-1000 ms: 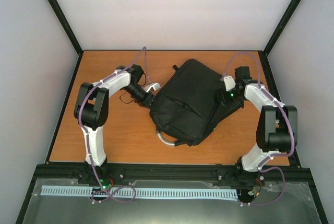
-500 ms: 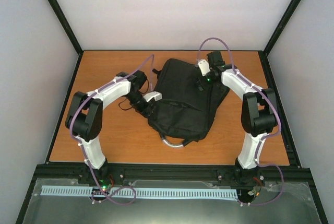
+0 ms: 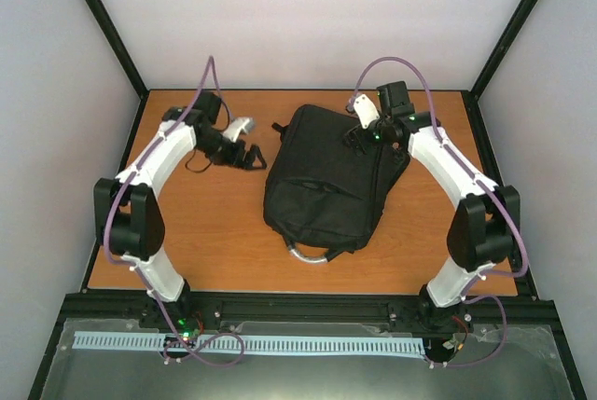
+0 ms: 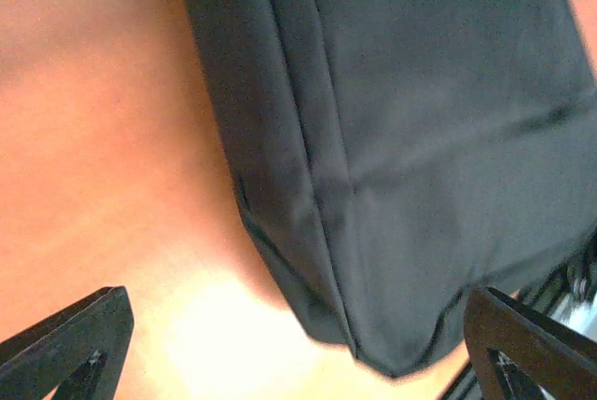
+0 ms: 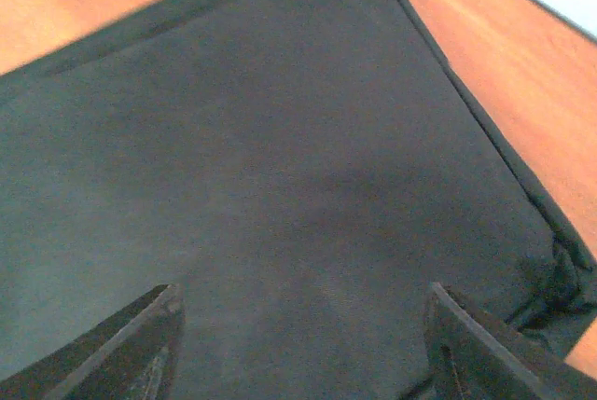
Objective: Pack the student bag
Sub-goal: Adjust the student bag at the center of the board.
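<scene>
The student bag (image 3: 326, 181) lies flat in the middle of the wooden table, a large black backpack with its grey loop handle (image 3: 308, 253) toward the near edge. My left gripper (image 3: 250, 156) hangs just left of the bag's far-left side, apart from it, open. In the left wrist view the bag's corner (image 4: 420, 139) lies ahead of the left gripper (image 4: 298, 367), with nothing between its fingers (image 4: 75, 344). My right gripper (image 3: 357, 134) hovers over the bag's far end, open. In the right wrist view black fabric (image 5: 280, 139) fills the space under the right gripper (image 5: 303, 353).
A black strap end (image 3: 278, 128) sticks out at the bag's far-left corner. Bare orange tabletop (image 3: 187, 232) lies left of the bag. White walls and black frame posts close in the back and sides; a black rail (image 3: 308, 305) runs along the near edge.
My left gripper has let go of the bag's left side, opened wide and drawn back to the far left. The right arm swung left over the bag's far end. The bag shifted left.
</scene>
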`<state>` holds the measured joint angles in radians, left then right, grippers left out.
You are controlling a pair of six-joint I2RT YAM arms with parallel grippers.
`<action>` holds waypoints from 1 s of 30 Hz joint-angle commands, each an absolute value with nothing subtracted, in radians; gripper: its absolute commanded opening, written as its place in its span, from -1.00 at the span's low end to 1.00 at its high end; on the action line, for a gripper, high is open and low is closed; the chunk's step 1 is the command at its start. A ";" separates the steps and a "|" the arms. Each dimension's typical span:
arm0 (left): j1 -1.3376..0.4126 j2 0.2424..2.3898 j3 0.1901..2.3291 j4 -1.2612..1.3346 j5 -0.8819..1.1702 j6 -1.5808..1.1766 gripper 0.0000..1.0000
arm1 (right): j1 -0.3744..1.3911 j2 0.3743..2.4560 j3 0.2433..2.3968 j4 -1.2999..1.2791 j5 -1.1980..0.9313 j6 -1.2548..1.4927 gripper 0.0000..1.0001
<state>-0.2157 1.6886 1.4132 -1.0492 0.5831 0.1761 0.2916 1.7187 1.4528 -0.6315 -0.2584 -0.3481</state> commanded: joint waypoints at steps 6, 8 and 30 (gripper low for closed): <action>-0.195 1.994 1.693 -0.937 0.742 -0.086 0.75 | 0.441 1.598 1.360 -0.718 -0.439 -0.452 0.22; -0.195 2.047 1.698 -0.925 0.795 -0.076 0.59 | 0.473 1.597 1.334 -0.726 -0.437 -0.464 0.20; -0.515 1.948 1.444 -0.969 0.785 0.250 0.00 | 0.311 1.502 1.091 -0.741 -0.265 -0.504 0.20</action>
<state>-0.4824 2.0148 1.4715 -0.9524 0.8444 0.1680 0.3500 1.5330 1.0969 -0.7334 -0.3027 -0.4736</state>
